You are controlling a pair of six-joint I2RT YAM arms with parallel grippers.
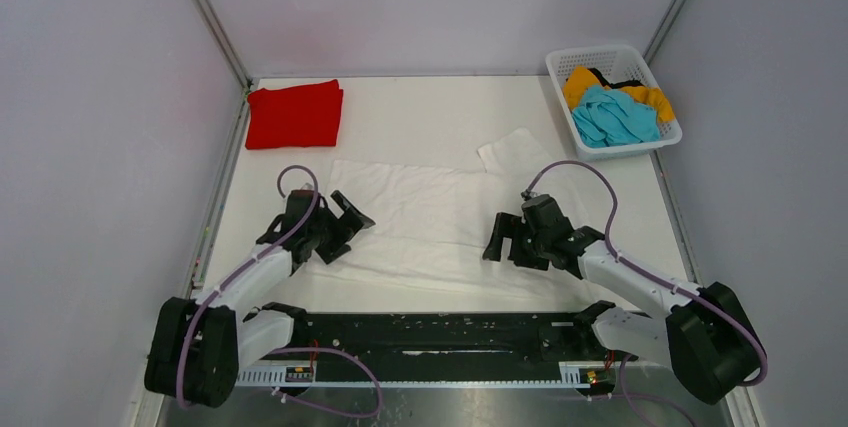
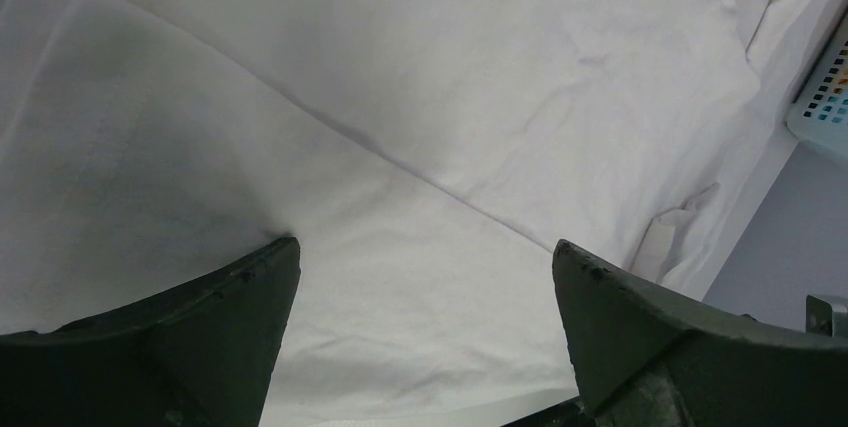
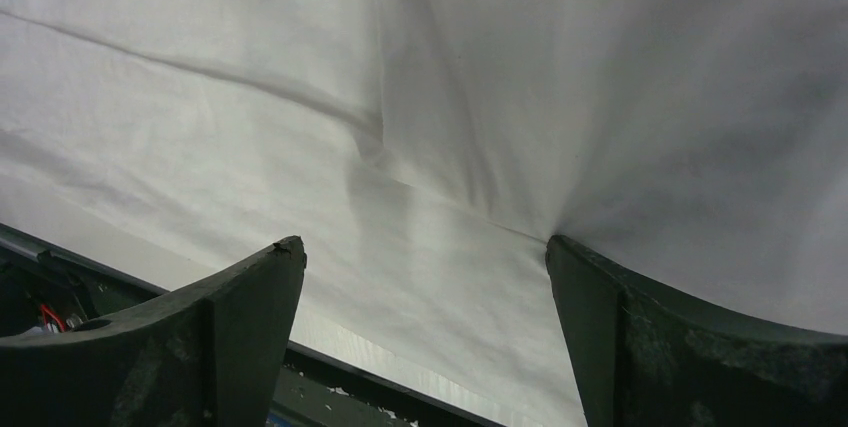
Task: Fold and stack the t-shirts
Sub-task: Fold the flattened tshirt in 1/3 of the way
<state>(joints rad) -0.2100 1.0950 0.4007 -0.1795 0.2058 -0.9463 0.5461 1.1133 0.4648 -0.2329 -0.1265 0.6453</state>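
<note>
My left gripper (image 1: 345,230) and right gripper (image 1: 506,242), fingers apart on both, hang over the white shirt (image 1: 430,209), spread flat just left of the basket (image 1: 560,71); the folded red shirt (image 1: 295,115) lies farther left. I'd pinch matching hem points, then lift evenly.

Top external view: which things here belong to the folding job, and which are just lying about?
Job:
- white t-shirt, spread flat mid-table
- red t-shirt, folded, far left corner
- teal t-shirt and orange-yellow t-shirt, bunched in the basket
- left pincer and right pincer, both open at the white t-shirt

Lying about:
- white lattice basket, far right corner
- table
</note>
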